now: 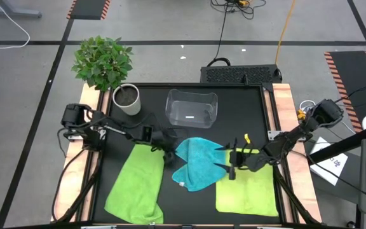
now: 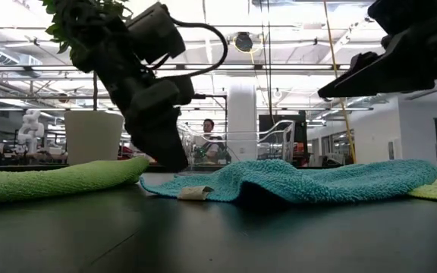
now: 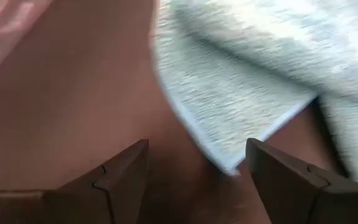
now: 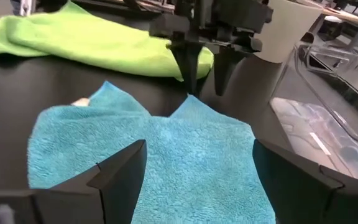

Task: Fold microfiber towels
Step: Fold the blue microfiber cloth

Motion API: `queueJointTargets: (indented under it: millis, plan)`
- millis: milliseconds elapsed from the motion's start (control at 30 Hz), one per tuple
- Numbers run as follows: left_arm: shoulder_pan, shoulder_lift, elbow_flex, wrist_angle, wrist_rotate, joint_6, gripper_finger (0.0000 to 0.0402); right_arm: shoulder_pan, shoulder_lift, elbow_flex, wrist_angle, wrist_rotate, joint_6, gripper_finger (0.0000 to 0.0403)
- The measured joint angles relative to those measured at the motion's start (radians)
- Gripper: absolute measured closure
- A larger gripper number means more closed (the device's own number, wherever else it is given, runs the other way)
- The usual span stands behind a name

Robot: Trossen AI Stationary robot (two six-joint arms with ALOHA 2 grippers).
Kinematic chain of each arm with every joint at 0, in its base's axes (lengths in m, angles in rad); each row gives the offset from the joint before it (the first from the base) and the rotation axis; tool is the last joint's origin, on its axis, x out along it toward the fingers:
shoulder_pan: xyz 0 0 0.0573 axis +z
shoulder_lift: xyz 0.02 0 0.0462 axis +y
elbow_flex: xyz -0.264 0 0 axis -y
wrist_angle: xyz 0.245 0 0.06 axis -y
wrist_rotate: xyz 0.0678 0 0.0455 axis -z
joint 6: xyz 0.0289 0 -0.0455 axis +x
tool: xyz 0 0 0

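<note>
Three towels lie on the black table (image 1: 259, 102): a blue towel (image 1: 196, 165) in the middle between two green towels (image 1: 135, 184) (image 1: 246, 191). The left gripper (image 1: 168, 156), jaws released, hovers at the blue towel's corner; the right gripper (image 1: 232, 166), also spread, hangs over its other side. Behind stand a clear bin (image 1: 191, 107) and a potted plant (image 1: 107, 67).

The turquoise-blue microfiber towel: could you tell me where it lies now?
In the high view, the turquoise-blue microfiber towel lies mid-table between two lime-green microfiber towels.
</note>
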Motion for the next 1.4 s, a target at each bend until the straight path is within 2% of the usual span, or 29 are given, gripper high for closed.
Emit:
queueJointTargets:
  millis: [133,233,400,467,667,1100,1200,1333,1400]
  plan:
    - [0.004,0.000,-0.014,0.061,0.057,-0.014,0.0168,-0.024,0.042,0.000,-0.001,-0.026,0.006,0.0119]
    - [0.005,0.000,-0.015,0.052,0.058,-0.011,0.0199,-0.045,0.078,0.000,0.003,-0.037,0.027,0.0119]
    - [0.003,0.000,-0.015,0.040,0.058,-0.007,0.0238,-0.084,0.148,0.000,0.007,-0.143,0.085,0.0119]
    - [0.002,0.000,-0.015,0.034,0.058,-0.005,0.0247,-0.098,0.178,0.000,0.007,-0.154,0.099,0.0119]
    - [0.000,0.029,-0.014,0.045,0.080,-0.018,0.0256,-0.123,0.227,0.000,0.042,-0.155,0.107,0.0119]
    - [-0.006,0.098,-0.011,0.136,0.104,-0.061,0.0261,-0.128,0.228,0.000,0.046,-0.155,0.105,0.0119]
    - [-0.007,0.100,-0.011,0.137,0.085,-0.033,0.0294,-0.128,0.228,0.000,0.046,-0.155,0.106,0.0119]
    - [-0.006,0.100,-0.012,0.124,0.055,0.023,0.0382,-0.128,0.228,0.000,0.046,-0.156,0.107,0.0119]
    - [-0.007,0.100,-0.012,0.108,0.047,0.033,0.0390,-0.128,0.228,0.000,0.046,-0.155,0.107,0.0119]
